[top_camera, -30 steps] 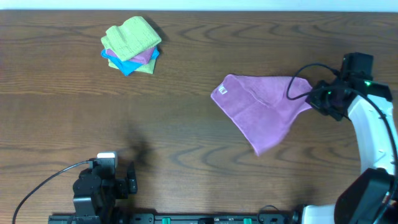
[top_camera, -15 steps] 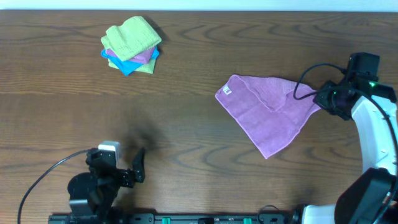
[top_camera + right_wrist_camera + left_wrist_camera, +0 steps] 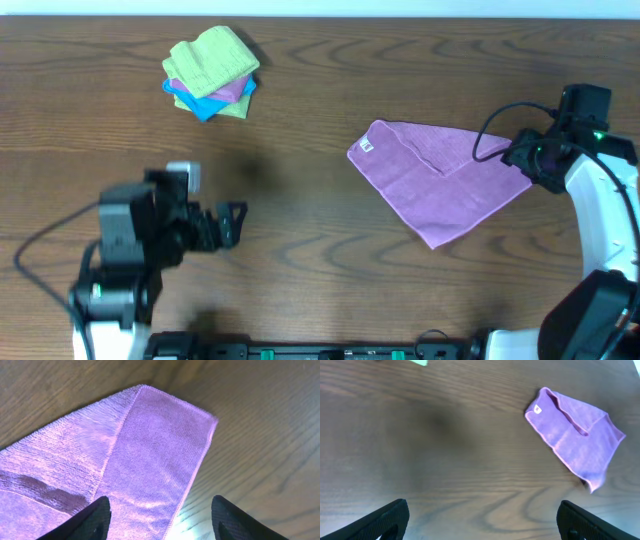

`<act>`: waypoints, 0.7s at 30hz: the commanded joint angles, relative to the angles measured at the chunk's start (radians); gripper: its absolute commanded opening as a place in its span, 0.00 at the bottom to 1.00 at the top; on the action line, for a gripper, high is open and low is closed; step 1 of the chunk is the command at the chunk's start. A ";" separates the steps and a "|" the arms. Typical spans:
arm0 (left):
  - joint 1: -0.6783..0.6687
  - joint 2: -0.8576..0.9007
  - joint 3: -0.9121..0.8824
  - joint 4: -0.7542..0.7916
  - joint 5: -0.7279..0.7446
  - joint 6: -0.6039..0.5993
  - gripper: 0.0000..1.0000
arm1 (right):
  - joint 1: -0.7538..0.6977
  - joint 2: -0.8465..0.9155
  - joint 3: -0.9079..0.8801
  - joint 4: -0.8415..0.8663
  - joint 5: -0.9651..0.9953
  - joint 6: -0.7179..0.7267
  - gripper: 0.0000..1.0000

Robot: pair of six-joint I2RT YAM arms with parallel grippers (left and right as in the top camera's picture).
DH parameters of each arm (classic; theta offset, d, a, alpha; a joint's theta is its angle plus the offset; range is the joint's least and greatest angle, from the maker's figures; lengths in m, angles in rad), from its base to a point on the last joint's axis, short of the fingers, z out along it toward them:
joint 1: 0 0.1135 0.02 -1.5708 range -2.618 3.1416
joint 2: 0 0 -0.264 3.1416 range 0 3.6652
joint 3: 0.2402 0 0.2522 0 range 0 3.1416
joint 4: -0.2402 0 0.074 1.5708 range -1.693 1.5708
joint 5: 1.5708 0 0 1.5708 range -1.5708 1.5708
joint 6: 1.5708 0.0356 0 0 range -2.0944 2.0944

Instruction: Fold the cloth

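The cloth lies at 3 o'clock on the worktop with one edge turned over. Its outer corner has been drawn slightly further toward 3 o'clock. The right end effector hangs over that corner, fingers wide apart, gripping nothing. The left end effector has advanced from 7 o'clock to 9 o'clock, spread wide and empty. You should treat the fold as barely begun.
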 commanded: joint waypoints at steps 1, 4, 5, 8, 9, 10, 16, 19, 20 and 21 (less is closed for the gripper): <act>-0.021 0.124 0.114 0.010 0.057 -0.005 0.95 | -0.005 -0.016 0.007 0.013 -0.074 -0.135 0.65; -0.021 0.204 0.138 0.109 0.108 -0.116 0.95 | -0.005 -0.016 0.007 0.018 -0.161 -0.188 0.65; -0.021 0.227 0.138 0.144 0.111 -0.163 0.95 | -0.005 -0.016 0.007 0.019 -0.183 -0.188 0.65; -0.021 0.288 0.138 0.225 0.156 -0.277 0.95 | -0.004 -0.010 0.006 0.026 -0.296 -0.188 0.64; -0.021 0.305 0.138 0.244 0.179 -0.295 0.95 | -0.003 -0.004 0.006 0.029 -0.329 -0.188 0.64; -0.021 0.322 0.138 0.264 0.206 -0.304 0.96 | -0.003 0.005 0.005 0.033 -0.357 -0.188 0.64; -0.021 0.401 0.138 0.346 0.328 -0.304 0.95 | 0.043 0.122 0.005 0.079 -0.411 -0.298 0.66; -0.021 0.412 0.138 0.352 0.362 -0.304 0.95 | 0.097 0.182 0.005 0.124 -0.425 -0.389 0.68; -0.021 0.412 0.138 0.352 0.370 -0.304 0.95 | 0.120 0.200 0.005 0.138 -0.425 -0.402 0.68; -0.021 0.412 0.138 0.352 0.383 -0.304 0.96 | 0.139 0.211 0.005 0.146 -0.425 -0.404 0.68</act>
